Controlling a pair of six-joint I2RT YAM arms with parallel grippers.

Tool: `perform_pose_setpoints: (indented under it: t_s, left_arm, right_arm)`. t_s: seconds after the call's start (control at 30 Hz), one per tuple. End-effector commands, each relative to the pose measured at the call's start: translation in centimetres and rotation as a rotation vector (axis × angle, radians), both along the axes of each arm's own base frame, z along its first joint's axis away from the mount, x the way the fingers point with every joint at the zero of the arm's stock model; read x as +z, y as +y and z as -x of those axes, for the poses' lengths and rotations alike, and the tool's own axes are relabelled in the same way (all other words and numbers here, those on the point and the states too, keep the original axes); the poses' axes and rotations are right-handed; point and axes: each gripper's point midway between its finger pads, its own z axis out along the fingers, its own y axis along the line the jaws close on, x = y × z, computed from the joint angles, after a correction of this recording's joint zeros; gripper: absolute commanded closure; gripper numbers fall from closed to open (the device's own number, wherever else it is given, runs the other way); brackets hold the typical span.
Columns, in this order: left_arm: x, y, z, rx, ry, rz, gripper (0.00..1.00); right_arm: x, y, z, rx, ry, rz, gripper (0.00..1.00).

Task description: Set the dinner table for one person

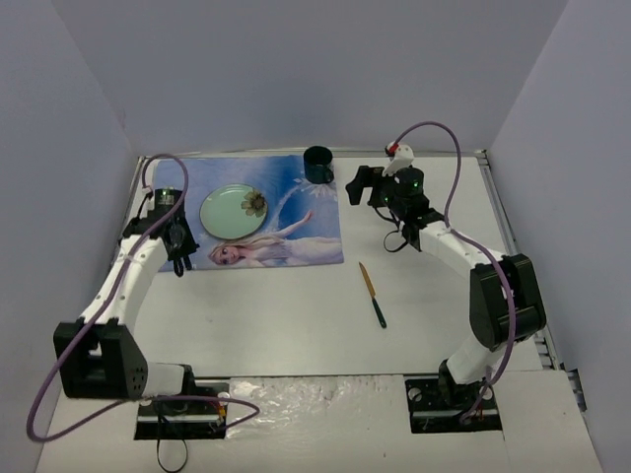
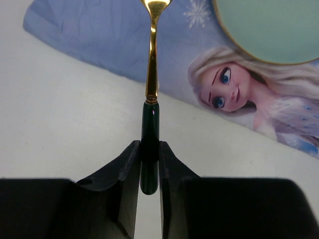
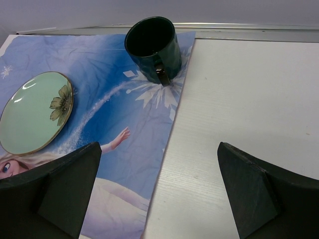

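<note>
My left gripper (image 2: 149, 147) is shut on the dark green handle of a gold utensil (image 2: 152, 59). Its head points toward the blue placemat (image 2: 99, 35) and runs out of view at the top. In the top view this gripper (image 1: 178, 254) sits at the placemat's (image 1: 296, 232) left edge, beside the green plate (image 1: 233, 210). A dark green mug (image 1: 318, 164) stands on the mat's far right corner. My right gripper (image 3: 158, 147) hangs open and empty above the mat's right edge, near the mug (image 3: 152, 47). The white dinner table (image 1: 296, 325) carries it all.
A knife (image 1: 372, 294) with a gold blade and dark handle lies on the bare table right of the placemat. Metal rails (image 1: 498, 212) edge the tabletop, and grey walls enclose it on three sides.
</note>
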Motion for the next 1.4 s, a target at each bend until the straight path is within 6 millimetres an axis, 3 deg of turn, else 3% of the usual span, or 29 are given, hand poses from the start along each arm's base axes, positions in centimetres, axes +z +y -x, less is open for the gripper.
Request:
perform_pose_setpoints:
  t_s: [0.0, 0.1, 0.2, 0.3, 0.57, 0.9, 1.1, 1.37]
  left_arm:
    - [0.4, 2.2, -5.7, -0.168, -0.007, -0.115, 1.0]
    - [0.1, 5.3, -8.8, -0.134, -0.047, -0.095, 1.0]
    - [-1.2, 6.9, -11.4, -0.154, -0.073, -0.091, 1.0]
    - [-2.4, 8.5, -12.7, -0.177, -0.06, -0.127, 1.0]
    - [-4.8, 9.1, -15.6, -0.262, -0.006, -0.131, 1.0]
    - [-6.8, 9.9, -16.6, -0.297, 0.049, -0.156, 1.0]
    - [-8.3, 10.0, -15.9, -0.295, 0.083, -0.154, 1.0]
    - [-8.8, 10.4, -14.6, -0.275, 0.09, -0.151, 1.0]
  right_arm:
    - [6.9, 0.2, 0.6, 0.003, -0.131, -0.061, 0.0]
    - [6.8, 0.2, 1.4, 0.007, -0.119, -0.068, 0.0]
    - [6.8, 0.1, 2.1, 0.012, -0.11, -0.068, 0.0]
    - [6.9, 0.0, 2.8, 0.016, -0.102, -0.067, 0.0]
    - [6.6, -0.4, 3.7, 0.017, -0.081, -0.043, 0.0]
    - [5.8, -0.6, 4.0, 0.022, -0.052, -0.021, 0.0]
    - [5.5, -0.7, 4.2, 0.025, -0.04, -0.012, 0.0]
    - [5.0, -1.0, 4.6, 0.021, -0.025, -0.004, 0.0]
